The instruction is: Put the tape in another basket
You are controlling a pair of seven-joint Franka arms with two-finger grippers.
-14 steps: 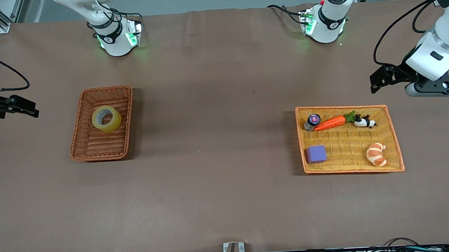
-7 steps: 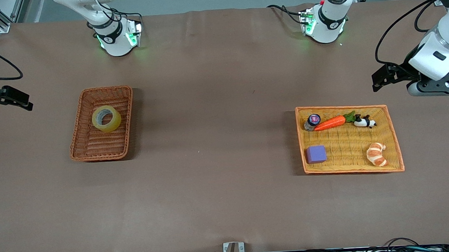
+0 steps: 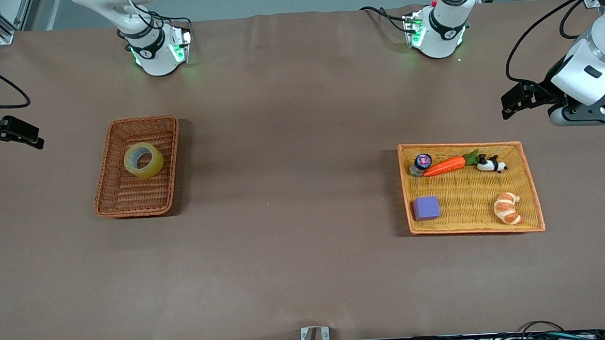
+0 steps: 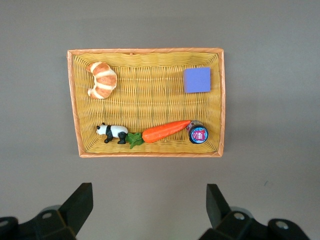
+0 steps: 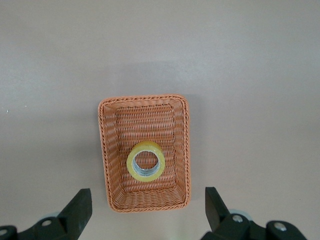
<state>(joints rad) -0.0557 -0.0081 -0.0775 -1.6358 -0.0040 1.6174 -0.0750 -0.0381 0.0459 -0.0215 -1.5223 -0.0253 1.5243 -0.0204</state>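
Tape [image 3: 143,159] lies flat in the brown basket [image 3: 106,164], hole facing up, in the half of the basket farther from the front camera. It touches the woven floor; nothing is gripping it. In the right wrist view the tape [image 5: 146,161] sits near the middle of the basket floor, basket rim [image 5: 102,150] all around it. The basket stands toward the right arm's end of the table.

Right gripper [image 5: 145,212] hangs up in the air over bare table beside the basket, at the table's edge in the front view [image 3: 8,133]. Fingers spread wide apart, holding nothing.

Left gripper [image 4: 147,210] hangs over bare table just beside the yellow tray [image 3: 528,179], at the left arm's end [image 3: 524,99]. Fingers also spread wide, empty.

The yellow tray [image 4: 75,115] with orange rim is well apart from the basket. In it: a toy carrot [image 3: 444,165], a small jar [image 3: 420,164] touching the carrot's tip, and a toy panda [image 3: 491,164] just beside the carrot's green top, all along the tray's side farther from the front camera. A purple block [image 3: 426,208] and a croissant [image 3: 507,208] lie nearer the front camera, in separate corners.
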